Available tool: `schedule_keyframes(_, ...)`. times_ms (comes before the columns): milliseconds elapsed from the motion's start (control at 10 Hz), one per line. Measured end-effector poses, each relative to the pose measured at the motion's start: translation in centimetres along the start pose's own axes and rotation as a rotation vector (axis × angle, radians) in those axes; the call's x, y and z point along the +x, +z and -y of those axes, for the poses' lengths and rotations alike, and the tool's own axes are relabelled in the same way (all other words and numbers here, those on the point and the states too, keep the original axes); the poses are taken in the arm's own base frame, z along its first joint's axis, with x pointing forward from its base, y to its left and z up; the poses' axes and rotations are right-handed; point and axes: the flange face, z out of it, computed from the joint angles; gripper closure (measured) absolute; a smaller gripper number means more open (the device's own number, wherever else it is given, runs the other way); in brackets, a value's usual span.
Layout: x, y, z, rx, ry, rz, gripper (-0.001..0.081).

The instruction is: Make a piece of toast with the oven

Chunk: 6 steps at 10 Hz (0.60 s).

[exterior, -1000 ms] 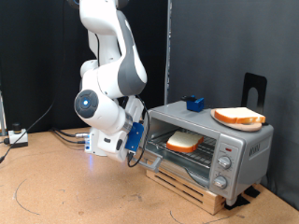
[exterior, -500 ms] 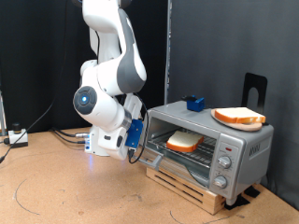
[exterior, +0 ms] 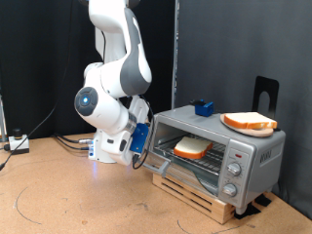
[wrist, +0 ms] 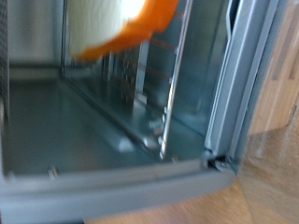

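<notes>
The silver oven point(exterior: 250, 156) stands on the exterior view's right, with two knobs on its right side. A bread slice, the piece of toast point(exterior: 191, 147), lies on the wire rack inside. In the wrist view it shows close up and blurred point(wrist: 112, 23), above the oven's metal floor point(wrist: 84, 121). My gripper point(exterior: 146, 160) is at the oven's front lower left corner, by the door edge. Its fingers are hidden behind the hand and do not show in the wrist view. A second, near-identical slice point(exterior: 250, 121) lies on top of the oven.
A small blue object point(exterior: 203, 107) sits on the oven's top at the back. The oven rests on a low wooden pallet point(exterior: 210, 200). A black stand point(exterior: 265, 93) rises behind it. Cables and a small box point(exterior: 18, 143) lie at the exterior view's far left.
The arm has shifted slightly up and towards the exterior view's left, the hand staying near the oven's front corner. Both slices have not moved.
</notes>
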Motion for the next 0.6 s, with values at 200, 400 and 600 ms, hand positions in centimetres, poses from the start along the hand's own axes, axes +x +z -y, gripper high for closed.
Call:
schedule_keyframes(200, -1.7, -0.9, 1.6, 0.142, 0.195, 0.001, -0.0001)
schedule_keyframes(400, -3.5, -2.2, 2.5, 0.156, 0.261, -0.003, -0.0001)
schedule_keyframes(600, -5.4, -2.9, 3.2, 0.136, 0.271, -0.010, -0.0001)
